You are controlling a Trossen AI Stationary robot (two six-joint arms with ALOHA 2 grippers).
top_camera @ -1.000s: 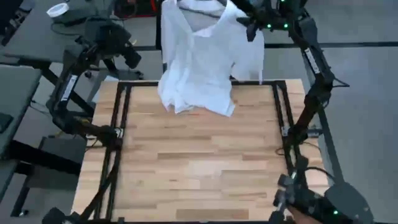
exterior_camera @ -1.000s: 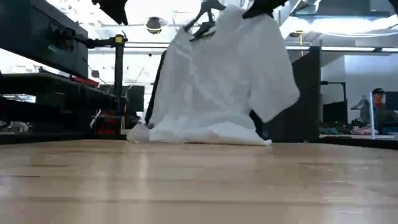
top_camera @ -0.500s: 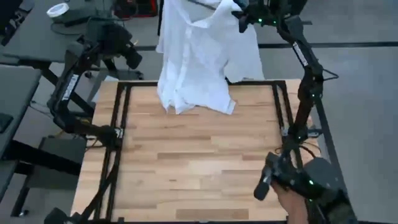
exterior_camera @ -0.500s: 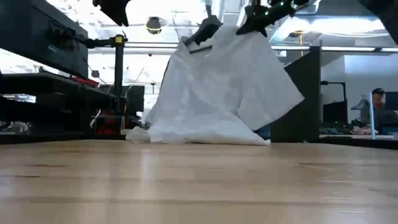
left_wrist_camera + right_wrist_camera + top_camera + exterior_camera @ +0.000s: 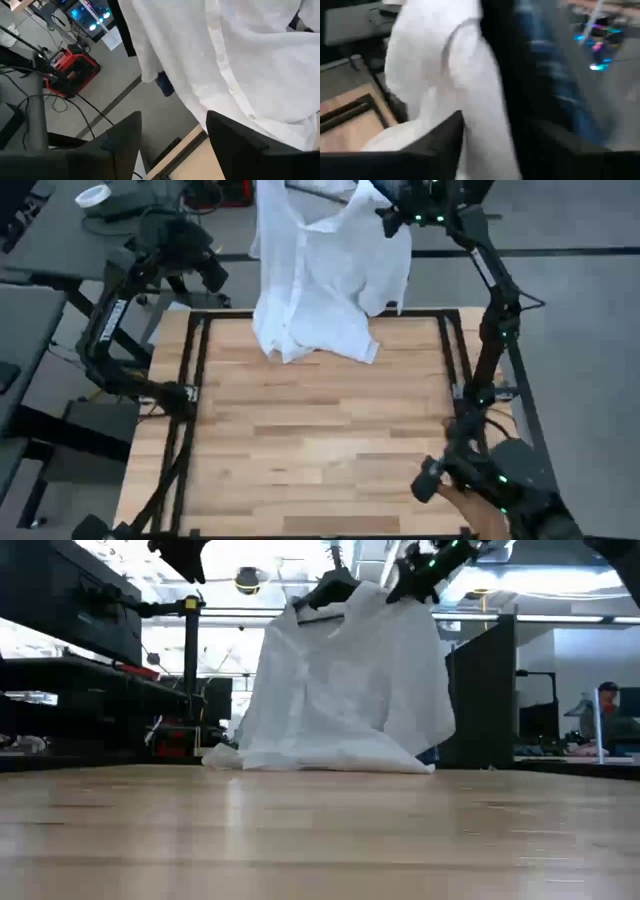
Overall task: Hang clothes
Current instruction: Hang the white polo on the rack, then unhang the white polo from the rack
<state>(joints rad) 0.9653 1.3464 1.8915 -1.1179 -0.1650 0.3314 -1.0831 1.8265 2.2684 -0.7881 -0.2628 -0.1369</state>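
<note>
White top: a limp white button-up garment (image 5: 322,280) is hanging past the far edge of the pale wooden plank table (image 5: 320,450), its hem trailing onto the boards.
Hanger: the low view is showing a dark thin hanger (image 5: 325,592) in the collar; the high view is showing only a thin dark line there.
Right gripper: the right gripper (image 5: 392,218) is hovering at the garment's shoulder, fingers parted, gripping nothing.
Right wrist view: white cloth is showing close between the dark fingers (image 5: 440,145); blue fabric (image 5: 555,85) is blurring behind it.
Left gripper: the left gripper (image 5: 212,273) is waiting off the table's far left corner, fingers standing wide apart and empty.
Left wrist view: the button placket is showing, plus a red box (image 5: 70,75) on the floor.
</note>
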